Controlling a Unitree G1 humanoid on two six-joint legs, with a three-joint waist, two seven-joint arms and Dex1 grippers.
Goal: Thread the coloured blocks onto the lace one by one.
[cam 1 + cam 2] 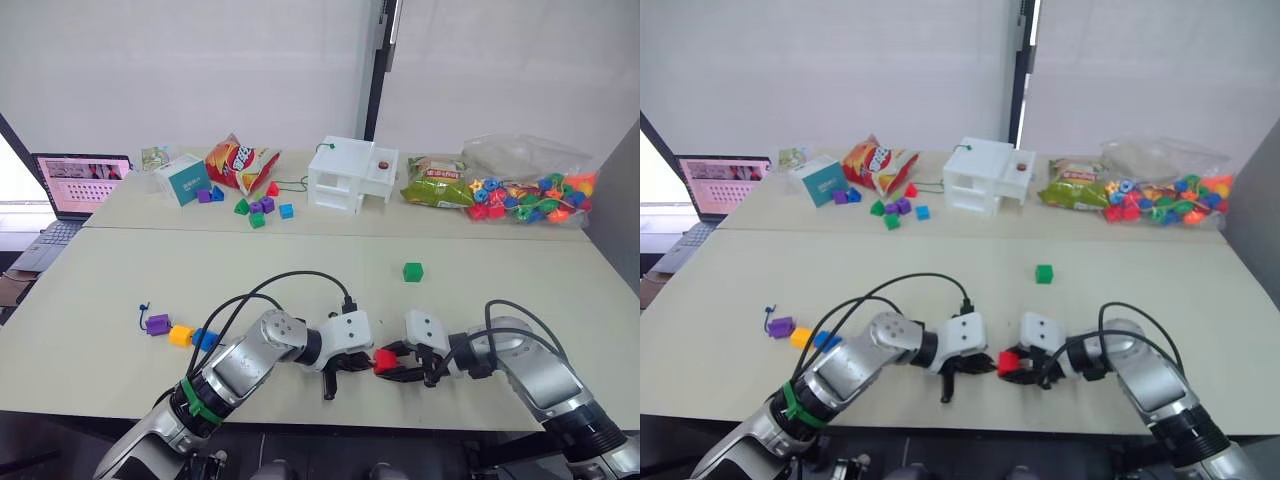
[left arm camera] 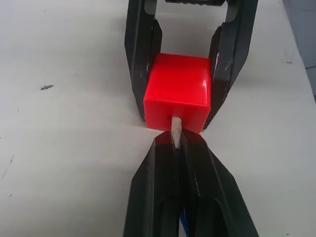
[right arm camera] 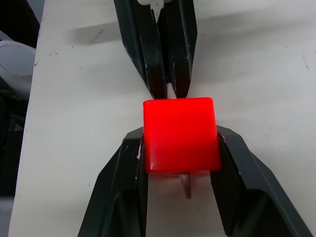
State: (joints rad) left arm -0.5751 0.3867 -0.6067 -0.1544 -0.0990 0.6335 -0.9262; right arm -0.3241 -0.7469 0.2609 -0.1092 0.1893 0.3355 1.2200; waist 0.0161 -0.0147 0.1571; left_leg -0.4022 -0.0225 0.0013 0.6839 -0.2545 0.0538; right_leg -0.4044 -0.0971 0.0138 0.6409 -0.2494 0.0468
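The red block [image 2: 178, 91] sits clamped between the fingers of the right tool [image 1: 402, 361], low over the near edge of the tabletop [image 1: 300, 270]. The left tool [image 2: 175, 148] faces it head-on, its fingers pinched together on the pale stiff tip [image 2: 175, 132] of the lace [image 1: 146, 312]. In the head views the block lies at 3 o'clock from the left tool, with both tools nearly touching it. The tip's long axis runs straight along the line between the two tools, and it already enters the hole in the block's face. In the right wrist view a pale sliver [image 3: 186, 183] pokes out on the far side of the block, probably the tip coming through.

The bore itself is hidden, as is the lace's run between the left tool and the threaded purple [image 1: 157, 324], yellow-orange [image 1: 181, 335] and blue [image 1: 203, 339] blocks at 9 o'clock. The green block [image 1: 413, 271] lies apart at 12 o'clock, unthreaded.
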